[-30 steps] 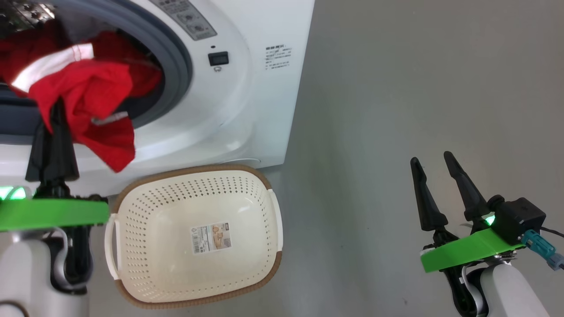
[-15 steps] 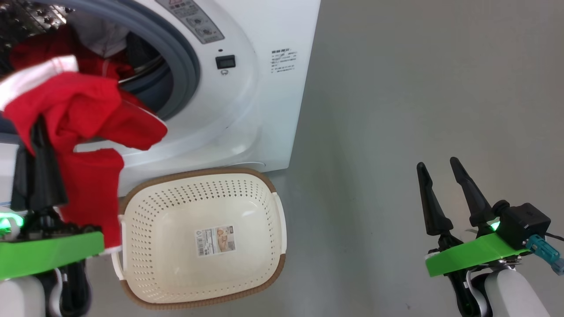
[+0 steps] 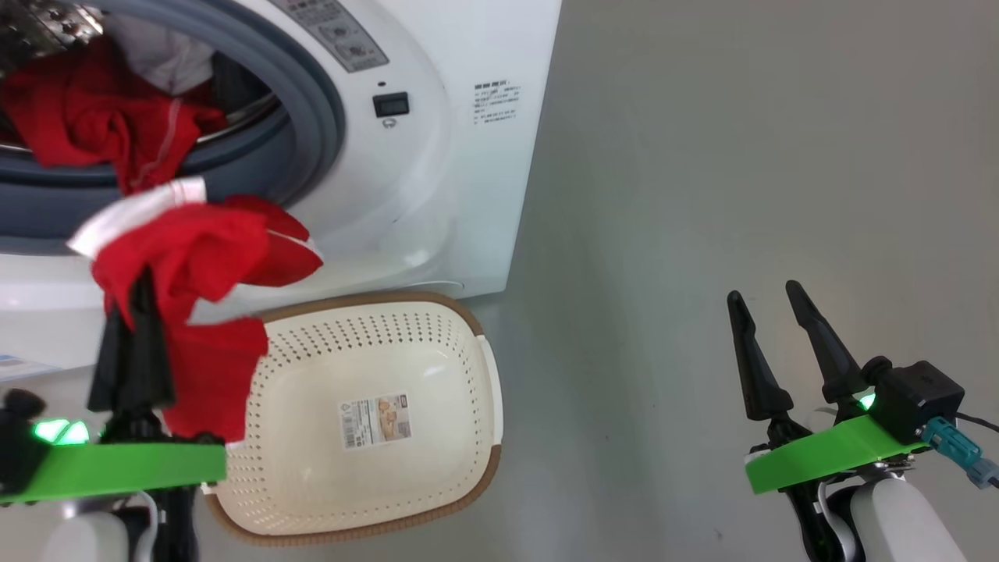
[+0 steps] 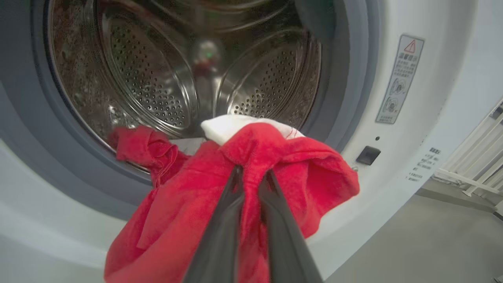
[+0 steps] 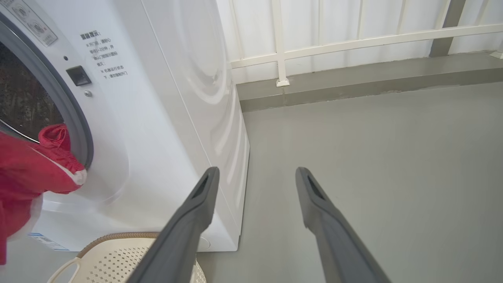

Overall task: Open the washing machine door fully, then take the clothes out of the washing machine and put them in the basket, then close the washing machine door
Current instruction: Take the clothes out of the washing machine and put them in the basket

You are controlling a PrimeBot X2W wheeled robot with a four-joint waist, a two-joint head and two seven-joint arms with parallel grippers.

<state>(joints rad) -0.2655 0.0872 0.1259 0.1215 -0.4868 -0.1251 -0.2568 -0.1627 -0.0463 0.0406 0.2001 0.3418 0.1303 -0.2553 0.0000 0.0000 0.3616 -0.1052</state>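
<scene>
Washing machine (image 3: 437,195): drum mouth open, red clothes (image 3: 70,125) inside.
Basket (image 3: 468,328): on the floor in front, below and right of the left gripper (image 4: 252,173), the nearer arm.
Garment (image 3: 195,257): dangles over the basket's left rim.
Left fingers (image 4: 232,204): nearly closed, pinching the garment.
Right gripper (image 3: 765,293): spread wide, empty, well apart.

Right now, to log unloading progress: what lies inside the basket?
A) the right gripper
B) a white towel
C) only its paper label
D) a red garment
C: the basket shows just its paper label inside; the red garment hangs from the left gripper.
</scene>
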